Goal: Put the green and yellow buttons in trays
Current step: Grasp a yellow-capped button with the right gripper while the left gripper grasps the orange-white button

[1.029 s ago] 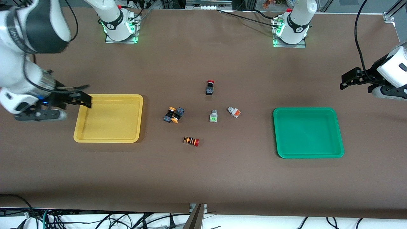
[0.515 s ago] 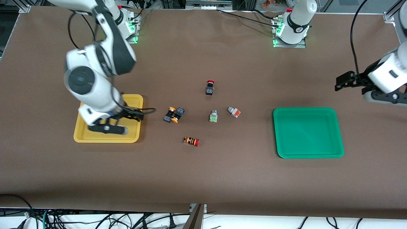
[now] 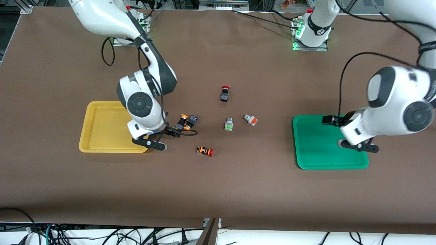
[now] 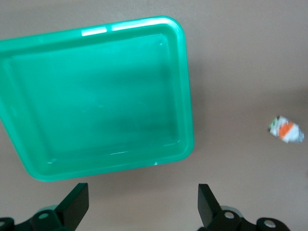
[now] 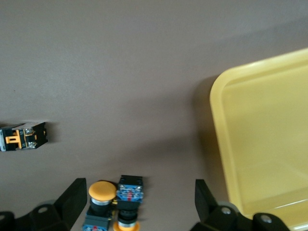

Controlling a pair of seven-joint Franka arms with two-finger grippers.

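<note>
Two yellow-capped black buttons (image 3: pixel 185 123) lie side by side near the table's middle; they also show in the right wrist view (image 5: pixel 102 190). My right gripper (image 3: pixel 173 131) is open high above the table near them, between them and the yellow tray (image 3: pixel 102 126). A grey button with a green face (image 3: pixel 228 124) and one with an orange face (image 3: pixel 251 119) lie toward the green tray (image 3: pixel 316 146). My left gripper (image 3: pixel 328 119) is open and empty over that tray's edge (image 4: pixel 187 96).
A red-capped black switch (image 3: pixel 224 93) lies farther from the front camera than the grey buttons. A red-capped orange-striped switch (image 3: pixel 205 150) lies nearer to it. The right arm's wrist hangs over the yellow tray's corner. Both trays hold nothing.
The right gripper has swung from over the yellow tray to high above the table near the yellow-capped buttons. The left gripper has come in from the table's end to over the green tray.
</note>
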